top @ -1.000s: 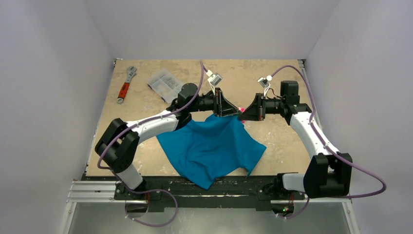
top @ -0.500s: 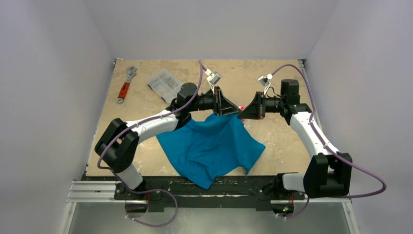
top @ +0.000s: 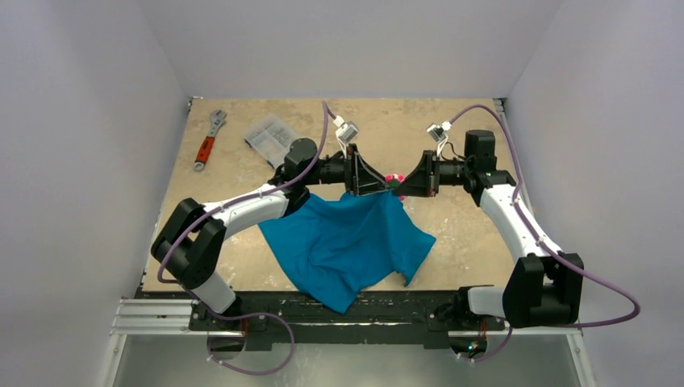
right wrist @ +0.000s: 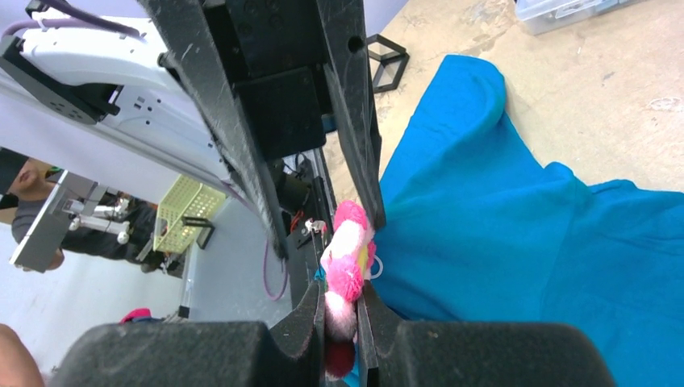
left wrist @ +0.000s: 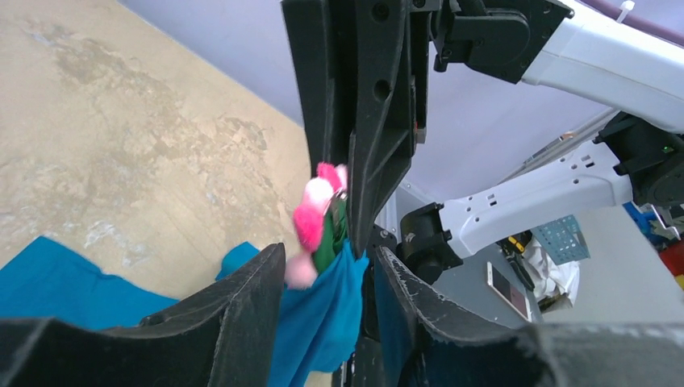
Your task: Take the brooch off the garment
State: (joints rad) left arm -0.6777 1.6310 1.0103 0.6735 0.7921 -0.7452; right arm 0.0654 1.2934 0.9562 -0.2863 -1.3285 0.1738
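The teal garment [top: 347,246] lies on the table, and one peak of it is lifted toward the two grippers. The pink brooch [top: 393,177] sits at that peak. My right gripper [top: 402,185] is shut on the brooch; in the right wrist view the pink petals [right wrist: 348,258] are pinched between its jaws [right wrist: 340,292], with the garment [right wrist: 524,242] hanging beside. My left gripper [top: 373,184] faces it, jaws apart. In the left wrist view [left wrist: 328,251] a fold of garment [left wrist: 323,314] hangs between its fingers, just under the brooch [left wrist: 310,218].
A red-handled wrench [top: 206,145] and a clear plastic parts box [top: 273,139] lie at the back left of the tan table [top: 452,234]. Grey walls close in both sides. The arm bases stand at the near edge.
My left gripper has drawn a little to the left, away from the right gripper. The brooch now shows more plainly between the two. The right gripper has kept its place.
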